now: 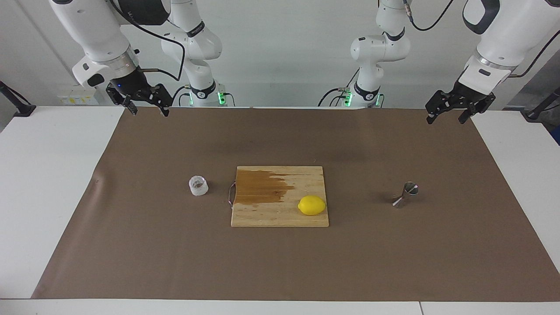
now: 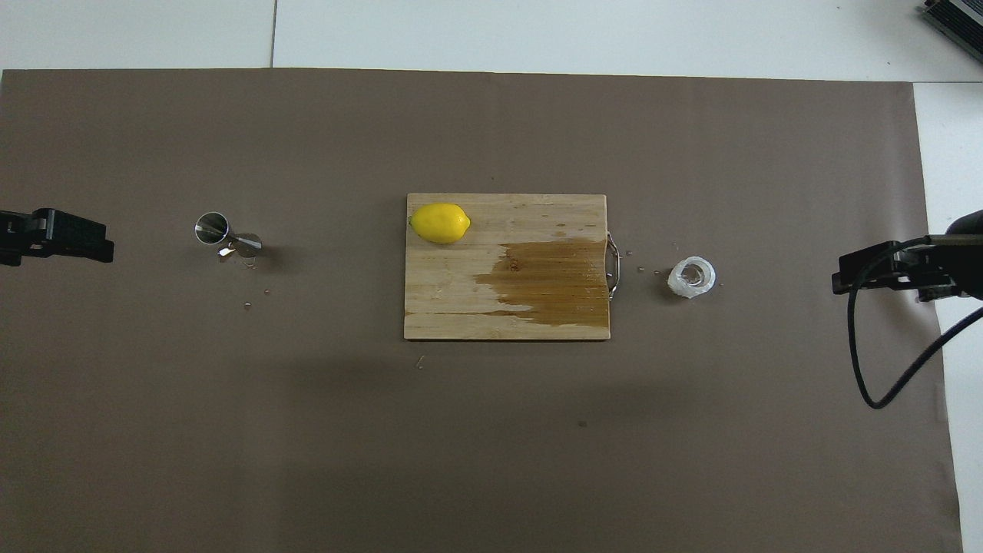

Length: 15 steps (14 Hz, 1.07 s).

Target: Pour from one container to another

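Observation:
The small clear textured glass cup [image 1: 198, 185] stands upright on the brown mat toward the right arm's end of the table; it also shows in the overhead view [image 2: 692, 277]. The steel hourglass jigger [image 1: 406, 194] stands on the mat toward the left arm's end, also in the overhead view [image 2: 226, 236]. My right gripper [image 1: 148, 109] hangs open and empty, raised over the mat's edge near its base, well away from the cup. My left gripper [image 1: 446, 118] hangs open and empty over the mat's other corner, well away from the jigger. Their tips show in the overhead view, left [image 2: 107, 250] and right [image 2: 839, 280].
A wooden cutting board [image 1: 280, 216] with a dark wet patch and a metal handle lies mid-mat between cup and jigger. A yellow lemon [image 1: 312, 205] rests on the board's corner toward the jigger. Small droplets lie on the mat by the jigger and the cup.

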Each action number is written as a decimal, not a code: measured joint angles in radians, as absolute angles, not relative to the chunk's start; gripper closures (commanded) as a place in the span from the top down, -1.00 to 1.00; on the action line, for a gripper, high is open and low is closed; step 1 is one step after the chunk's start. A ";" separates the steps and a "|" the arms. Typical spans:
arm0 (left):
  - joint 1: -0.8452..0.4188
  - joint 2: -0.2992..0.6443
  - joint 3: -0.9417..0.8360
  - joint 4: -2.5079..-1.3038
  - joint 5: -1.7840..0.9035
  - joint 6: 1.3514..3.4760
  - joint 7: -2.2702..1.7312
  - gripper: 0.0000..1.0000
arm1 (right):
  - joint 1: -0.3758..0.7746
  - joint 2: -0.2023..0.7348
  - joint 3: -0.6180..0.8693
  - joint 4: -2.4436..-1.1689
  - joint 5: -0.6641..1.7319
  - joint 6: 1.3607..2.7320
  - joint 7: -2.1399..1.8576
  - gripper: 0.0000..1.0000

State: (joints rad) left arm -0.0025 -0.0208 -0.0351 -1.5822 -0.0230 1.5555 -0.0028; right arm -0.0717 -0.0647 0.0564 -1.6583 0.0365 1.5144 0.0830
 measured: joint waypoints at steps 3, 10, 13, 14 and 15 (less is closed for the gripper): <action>-0.011 -0.021 -0.035 -1.585 -0.023 1.548 -0.003 1.00 | -0.072 -0.065 0.056 -1.658 0.037 1.514 0.083 1.00; -0.010 -0.021 -0.023 -1.590 -0.023 1.541 -0.003 1.00 | -0.072 -0.065 0.056 -1.658 0.037 1.514 0.083 1.00; -0.011 -0.021 -0.023 -1.589 -0.023 1.543 -0.003 1.00 | -0.072 -0.065 0.056 -1.658 0.037 1.514 0.083 1.00; -0.011 -0.021 -0.024 -1.589 -0.023 1.544 -0.003 1.00 | -0.072 -0.065 0.056 -1.658 0.037 1.514 0.083 1.00; -0.011 -0.021 -0.024 -1.589 -0.023 1.544 -0.003 1.00 | -0.072 -0.065 0.056 -1.658 0.037 1.514 0.083 1.00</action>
